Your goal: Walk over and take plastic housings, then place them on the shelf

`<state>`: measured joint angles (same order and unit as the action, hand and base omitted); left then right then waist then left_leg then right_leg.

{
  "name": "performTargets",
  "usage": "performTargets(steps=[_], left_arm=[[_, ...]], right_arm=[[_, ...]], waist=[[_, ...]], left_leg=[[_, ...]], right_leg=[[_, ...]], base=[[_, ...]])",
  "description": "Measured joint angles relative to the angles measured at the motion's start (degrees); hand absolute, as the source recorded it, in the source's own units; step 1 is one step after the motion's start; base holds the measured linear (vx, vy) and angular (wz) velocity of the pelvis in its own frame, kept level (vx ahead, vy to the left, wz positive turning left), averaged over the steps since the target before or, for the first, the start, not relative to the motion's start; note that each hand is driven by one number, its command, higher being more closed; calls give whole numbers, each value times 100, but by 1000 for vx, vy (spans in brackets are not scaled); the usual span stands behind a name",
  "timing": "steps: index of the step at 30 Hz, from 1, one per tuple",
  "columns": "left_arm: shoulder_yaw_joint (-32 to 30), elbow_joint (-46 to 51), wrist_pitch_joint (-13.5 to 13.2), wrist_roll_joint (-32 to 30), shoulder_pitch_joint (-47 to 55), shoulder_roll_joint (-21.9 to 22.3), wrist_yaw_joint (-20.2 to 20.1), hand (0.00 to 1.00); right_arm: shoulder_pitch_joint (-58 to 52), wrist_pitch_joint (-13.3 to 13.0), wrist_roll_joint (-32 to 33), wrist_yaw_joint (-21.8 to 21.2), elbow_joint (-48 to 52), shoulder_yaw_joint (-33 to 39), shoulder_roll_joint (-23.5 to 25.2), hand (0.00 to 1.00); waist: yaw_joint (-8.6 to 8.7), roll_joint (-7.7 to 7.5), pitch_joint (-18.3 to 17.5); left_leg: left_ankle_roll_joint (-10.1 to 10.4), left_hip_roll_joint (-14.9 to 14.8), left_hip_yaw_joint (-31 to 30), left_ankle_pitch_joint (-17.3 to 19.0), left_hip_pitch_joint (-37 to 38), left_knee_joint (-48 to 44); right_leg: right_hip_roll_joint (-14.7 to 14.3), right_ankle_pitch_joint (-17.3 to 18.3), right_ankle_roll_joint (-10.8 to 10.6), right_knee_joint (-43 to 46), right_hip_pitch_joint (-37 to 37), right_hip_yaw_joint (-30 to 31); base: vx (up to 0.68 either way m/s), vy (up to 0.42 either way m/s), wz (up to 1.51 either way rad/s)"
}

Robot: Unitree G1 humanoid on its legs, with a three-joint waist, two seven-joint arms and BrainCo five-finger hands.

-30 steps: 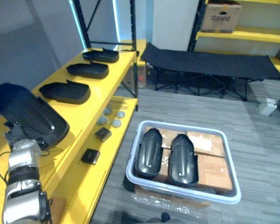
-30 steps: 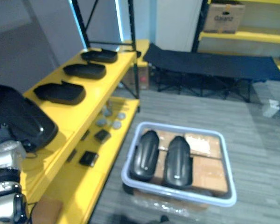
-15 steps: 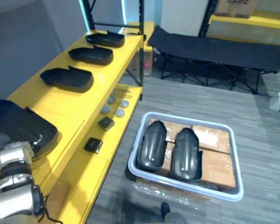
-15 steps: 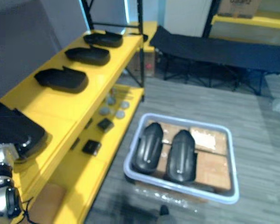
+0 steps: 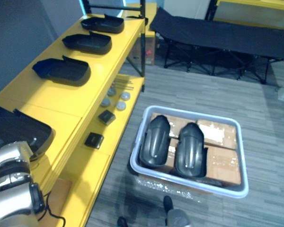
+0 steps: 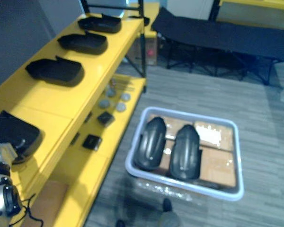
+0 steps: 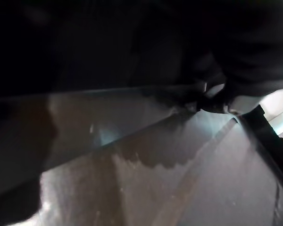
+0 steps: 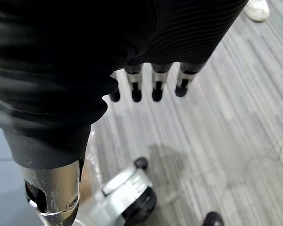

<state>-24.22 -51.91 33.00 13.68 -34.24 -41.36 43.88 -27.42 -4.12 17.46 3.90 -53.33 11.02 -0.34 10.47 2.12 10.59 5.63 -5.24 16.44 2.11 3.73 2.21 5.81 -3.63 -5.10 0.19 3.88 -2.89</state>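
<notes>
Left eye view: yellow shelf (image 5: 85, 90), nearest housing (image 5: 16, 131) on its near end, just past my left arm (image 5: 12, 189).
The white tub (image 5: 236, 182) on the floor (image 5: 255, 113) holds two more housings (image 5: 190, 149). The nearest housing lies with its long axis across the shelf, like the three housings (image 5: 61, 72) farther on. If the left hand grasps it, I cannot tell; the right hand (image 8: 156, 80) hangs relaxed, fingers straight.

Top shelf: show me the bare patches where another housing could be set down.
The widest bare stretch of the top shelf lies between the near housing and the next housing beyond it. A narrower strip runs along the front edge. The far end is crowded: the third housing and the farthest housing sit close together.
</notes>
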Motion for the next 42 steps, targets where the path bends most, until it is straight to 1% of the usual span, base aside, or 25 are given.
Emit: performTargets(steps=[3, 7, 8, 13, 16, 18, 19, 22, 23, 24, 26, 27, 29, 30, 31, 33, 34, 36, 37, 38, 39, 40, 42], left_arm=[[-2, 0, -1, 7, 0, 0, -17, 0], [-37, -1, -8, 185, 0, 0, -13, 0], [-47, -2, -8, 224, 0, 1, -13, 0], [-105, 0, -52, 224, -1, 0, 37, 0], [-163, 0, -93, 248, 0, 1, 103, 0], [-181, 0, -194, 402, 0, 1, 202, 0], [-185, 0, -287, 450, 0, 1, 314, 0], [-193, 0, -426, 536, 0, 1, 471, 0], [-203, 1, -566, 681, -2, 1, 555, 0], [-204, 1, -620, 688, -2, 1, 585, 0], [-213, 1, -923, 907, -81, 0, 765, 0], [-218, 1, -1005, 921, -127, 0, 791, 0], [-257, 3, -1393, 1203, -276, -1, 934, 0], [-283, 9, -1664, 1358, -346, -23, 995, 0], [-285, 10, -1827, 1370, -382, -41, 1017, 0], [-395, 114, -2561, 1663, -420, -148, 1094, 0], [-447, 189, -2771, 1777, -422, -149, 1105, 0], [-452, 516, -3492, 2149, -396, -147, 1061, 0], [-451, 601, -3637, 2218, -364, -138, 1050, 0], [-461, 858, -3890, 2236, -226, -87, 1050, 0], [-468, 1032, -3996, 2236, -105, -49, 1043, 0], [-508, 1436, -4211, 2229, 156, 112, 1003, 0], [-706, 2172, -4486, 2129, 574, 567, 977, 0]], right_arm=[[30, 19, 153, 65, 0, -2, -2, 0], [46, 14, 192, 114, -1, -5, -1, 0], [47, 8, 206, 115, -5, -4, -1, 0], [74, -61, 206, 117, -1, -8, 2, 0], [76, -63, 206, 117, 1, -51, 3, 0], [77, -62, 206, 125, 2, -99, -2, 0], [77, -62, 204, 127, 14, -158, 0, 0], [77, -71, 199, 136, 28, -157, 2, 0], [77, -111, 196, 198, 31, -157, 2, 0], [78, -133, 193, 239, 39, -157, 2, 0], [80, -371, 0, 461, 66, -157, 8, 0], [81, -452, -39, 542, 99, -157, 10, 0], [80, -769, -152, 898, 267, -159, 12, 0], [82, -973, -178, 1115, 478, -172, 18, 0], [91, -1066, -215, 1245, 597, -186, 20, 0], [116, -1387, -249, 1756, 1115, -226, -52, 0], [125, -1446, -250, 1880, 1289, -226, -56, 0], [204, -1613, -258, 2257, 2003, -236, -53, 0], [220, -1620, -259, 2332, 2203, -229, -53, 0], [239, -1627, -265, 2480, 2703, -216, -51, 0], [251, -1634, -314, 2561, 2972, -206, -51, 0], [258, -1640, -521, 2737, 3549, -165, -47, 0], [324, -1653, -847, 2944, 4475, 13, -33, 0]], waist=[[1, 39, 28], [4, 59, 54], [6, 91, 77], [10, 136, 104], [8, 138, 106], [1, 140, 107], [2, 140, 107], [2, 149, 112], [1, 160, 118], [2, 165, 121], [-11, 180, 129], [-18, 180, 129], [-19, 180, 129], [-16, 180, 129], [-17, 180, 129], [-21, 175, 126], [-23, 176, 125], [-38, 171, 122], [-35, 164, 116], [-38, 154, 108], [-43, 149, 99], [-51, 145, 68], [-123, 137, 38]], left_leg=[[1, -1, 5, 1, -7, -5], [-3, -5, 10, 6, -123, -55], [-3, -10, 5, 6, -164, -67], [2, -24, 28, 10, -172, -67], [8, -31, 57, 14, -171, -69], [10, -31, 68, 15, -170, -70], [10, -33, 72, 15, -169, -72], [10, -32, 75, 15, -167, -73], [10, -32, 75, 15, -164, -73], [10, -32, 75, 15, -164, -73], [10, -31, 70, 15, -152, -72], [10, -31, 67, 15, -144, -72], [10, -31, 48, 15, -66, -63], [11, -30, 48, 16, -36, -60], [11, -30, 48, 16, -29, -59], [11, -33, 80, 16, 26, -46], [11, -33, 83, 16, 29, -47], [11, -39, 82, 16, 40, -48], [11, -48, 75, 17, 52, -48], [26, -72, 75, 28, 95, -42], [30, -75, 80, 31, 115, -37], [38, -88, 61, 37, 136, -37], [50, -112, -4, 45, 189, -29]], right_leg=[[0, 1, 1, 6, 8, 0], [1, -1, -1, 28, 105, 4], [-1, -2, -2, 27, 132, -2], [-15, -3, -1, 27, 148, 10], [-20, -3, -1, 28, 156, 24], [-20, -3, 0, 31, 160, 33], [-20, -3, 0, 33, 161, 35], [-19, -3, 0, 37, 161, 38], [-18, -3, 0, 40, 160, 38], [-18, -3, 0, 40, 159, 38], [-17, -3, 0, 39, 145, 35], [-17, -3, 0, 37, 134, 32], [-17, -2, 1, 18, 47, 16], [-15, -2, 1, 7, 14, 15], [-15, -2, 1, 7, 8, 15], [-23, -3, 1, 6, -22, 36], [-23, -3, 0, 3, -26, 37], [-24, -26, 3, -33, -59, 30], [-28, -48, 6, -97, -105, 22], [-24, -106, 3, -253, -216, 8], [-15, -124, 7, -304, -255, 9], [-18, -153, 10, -385, -329, -18], [-67, -175, 22, -440, -441, -78]], base=[[0, 0, 0], [0, 0, 0], [0, 0, 0], [0, 0, 0], [3, 0, -1], [0, 0, 0], [0, 0, 0], [0, 0, 0], [0, 0, 0], [0, 0, 0], [0, 0, 0], [9, -1, 3], [0, 0, 0], [0, 0, 0], [0, 0, 0], [-11, -2, -6], [-15, -7, -4], [0, 0, 0], [0, 0, 0], [0, 0, 0], [0, 0, 0], [36, -32, 9], [50, -52, 12]])
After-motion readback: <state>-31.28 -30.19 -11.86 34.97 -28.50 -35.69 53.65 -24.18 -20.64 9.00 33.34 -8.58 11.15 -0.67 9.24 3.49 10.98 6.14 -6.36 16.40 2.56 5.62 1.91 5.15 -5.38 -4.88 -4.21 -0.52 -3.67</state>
